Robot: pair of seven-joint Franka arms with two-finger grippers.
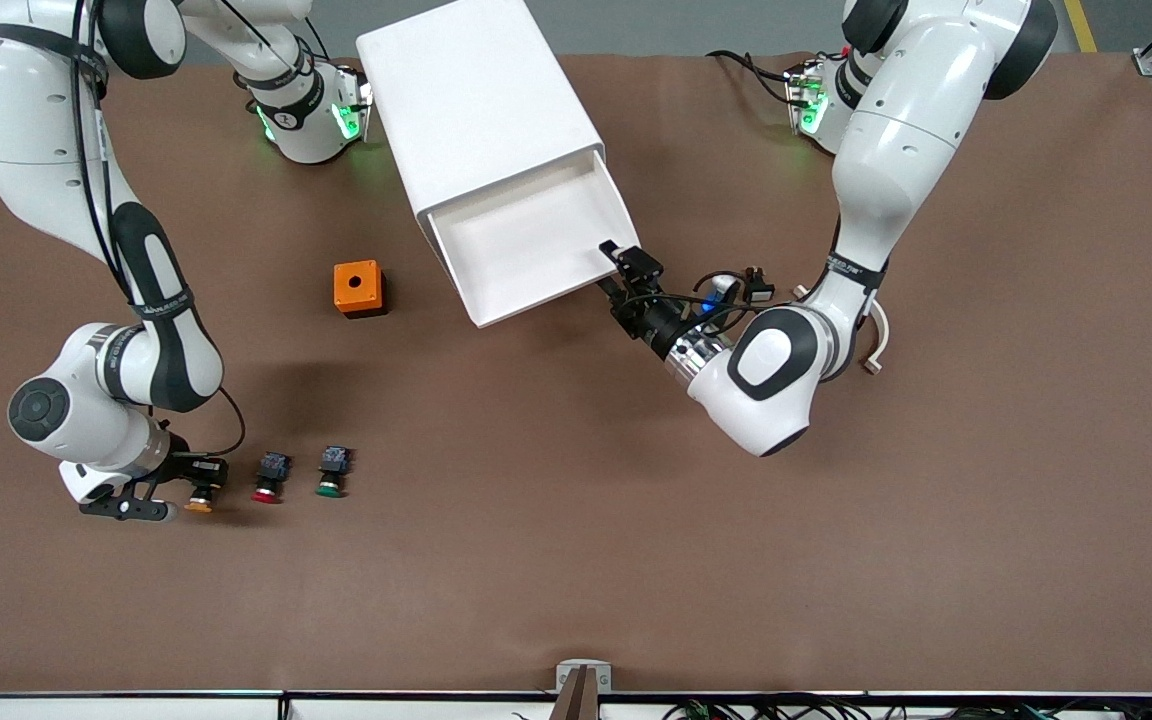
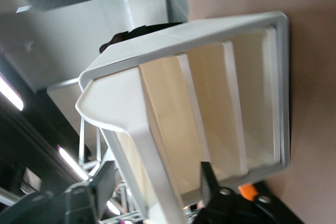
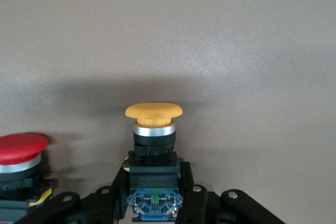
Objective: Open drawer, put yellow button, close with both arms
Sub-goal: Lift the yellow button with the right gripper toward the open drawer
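Observation:
The drawer stands pulled out of the white cabinet, and its tray shows nothing inside. My left gripper is at the drawer's front corner toward the left arm's end. In the left wrist view this gripper is open, with its fingers astride the cream front lip and gaps on both sides. The yellow button rests on the table near the right arm's end. My right gripper is shut on its black-and-blue body; in the right wrist view the gripper sits below the yellow cap.
A red-capped button and a green-capped button stand in a row beside the yellow one, toward the left arm's end. An orange box lies on the brown table beside the drawer. The three lower drawer fronts are shut.

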